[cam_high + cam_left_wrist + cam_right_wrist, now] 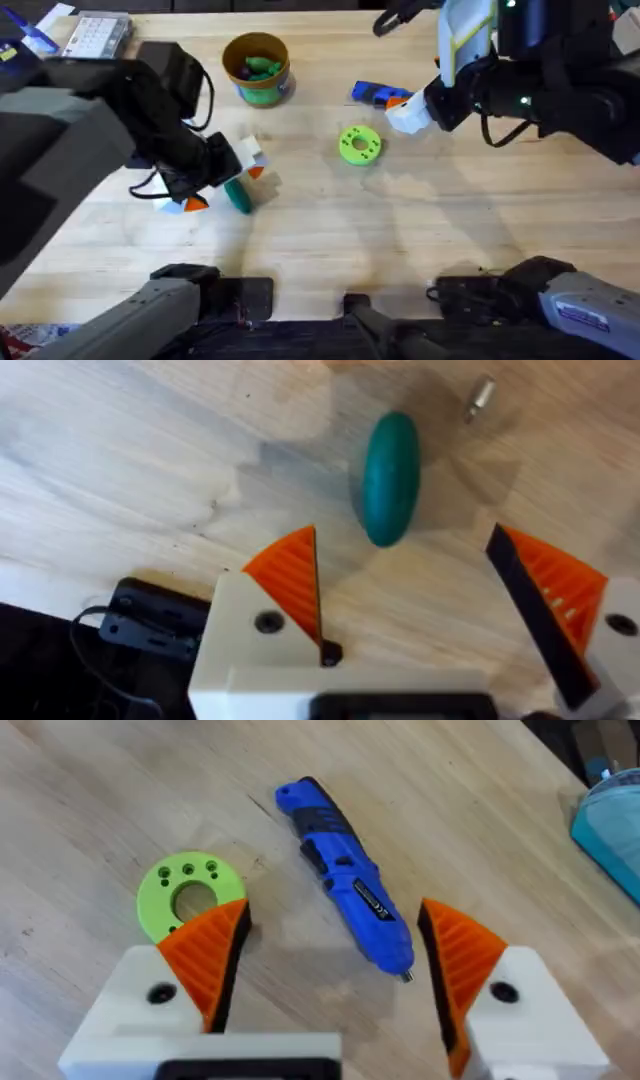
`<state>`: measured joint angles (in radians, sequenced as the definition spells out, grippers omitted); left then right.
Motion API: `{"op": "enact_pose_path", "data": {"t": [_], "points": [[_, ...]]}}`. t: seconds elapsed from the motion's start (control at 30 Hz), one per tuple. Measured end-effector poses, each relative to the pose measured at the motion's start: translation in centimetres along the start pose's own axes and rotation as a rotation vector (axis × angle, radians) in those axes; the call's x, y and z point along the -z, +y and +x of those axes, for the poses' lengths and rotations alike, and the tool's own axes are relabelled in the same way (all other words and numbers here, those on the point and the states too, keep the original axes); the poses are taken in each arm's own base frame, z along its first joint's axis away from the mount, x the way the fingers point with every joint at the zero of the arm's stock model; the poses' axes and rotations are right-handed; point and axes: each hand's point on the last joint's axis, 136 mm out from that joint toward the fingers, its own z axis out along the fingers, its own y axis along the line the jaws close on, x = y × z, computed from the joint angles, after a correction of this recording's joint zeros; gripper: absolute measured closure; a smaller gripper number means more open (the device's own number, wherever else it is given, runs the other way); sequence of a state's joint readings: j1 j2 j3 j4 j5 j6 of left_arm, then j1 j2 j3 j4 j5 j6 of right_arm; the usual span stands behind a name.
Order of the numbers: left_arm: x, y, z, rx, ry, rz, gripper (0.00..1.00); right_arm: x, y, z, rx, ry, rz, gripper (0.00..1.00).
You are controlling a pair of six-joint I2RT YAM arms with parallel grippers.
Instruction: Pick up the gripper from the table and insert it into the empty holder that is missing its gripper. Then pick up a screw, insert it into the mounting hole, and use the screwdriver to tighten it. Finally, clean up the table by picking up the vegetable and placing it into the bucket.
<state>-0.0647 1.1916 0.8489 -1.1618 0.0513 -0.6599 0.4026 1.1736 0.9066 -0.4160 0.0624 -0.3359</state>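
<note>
The vegetable [390, 477] is a little dark green bean shape. It lies flat on the wood table [420, 230], just in front of my left pincer [440, 600]. My left pincer hangs over it with its two orange pads [290, 575] spread wide apart. They do not touch the vegetable. From above, the vegetable [238, 195] sits right beside my left pincer [222, 186], on the left half of the table. A tiny silver screw [481, 398] lies on the wood a little past the vegetable.

The bucket [257, 67] stands farther back on the table, well away from the vegetable. It has a yellow rim and a green band, and some small green things lie inside it.

The screwdriver [347, 888] is blue and lies flat on the table in front of my right pincer [335, 955]. My right pincer is spread wide too, and it holds nothing. From above, the screwdriver [375, 94] is on the right half of the table, next to my right pincer [405, 110]. A bright green disc [360, 144] with holes lies flat near it, toward the middle of the table.
</note>
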Motion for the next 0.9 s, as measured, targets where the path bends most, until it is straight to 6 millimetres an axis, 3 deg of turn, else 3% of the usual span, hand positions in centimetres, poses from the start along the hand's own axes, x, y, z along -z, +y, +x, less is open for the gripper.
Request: {"op": "enact_pose_path", "data": {"t": [0.13, 0.43, 0.53, 0.6, 0.63, 0.77, 0.9], "points": [[-2.2, 0.0, -0.2, 0.026, 0.026, -0.023, 0.014, 0.0, 0.0, 0.0, 0.0, 0.0, 0.0, 0.018], [-5.1, -0.1, -0.6, 0.059, 0.095, -0.08, 0.017, 0.0, 0.0, 0.0, 0.0, 0.0, 0.0, 0.018], [-5.5, -0.2, -0.3, 0.07, 0.119, -0.083, 0.335, 0.0, 0.0, 0.0, 0.0, 0.0, 0.0, 0.018], [-5.5, -0.2, -0.2, 0.069, 0.123, -0.08, 0.637, 0.0, 0.0, 0.0, 0.0, 0.0, 0.0, 0.018], [-5.3, -0.3, -0.3, 0.071, 0.124, -0.075, 0.973, 0.0, 0.0, 0.0, 0.0, 0.0, 0.0, 0.018], [-4.2, -2.1, -1.0, 0.067, 0.123, -0.005, 0.975, 0.0, 0.0, 0.0, 0.0, 0.0, 0.0, 0.018], [-0.7, -5.9, -4.3, 0.043, 0.037, 0.128, 0.975, 0.0, 0.0, 0.0, 0.0, 0.0, 0.0, 0.018]]}}
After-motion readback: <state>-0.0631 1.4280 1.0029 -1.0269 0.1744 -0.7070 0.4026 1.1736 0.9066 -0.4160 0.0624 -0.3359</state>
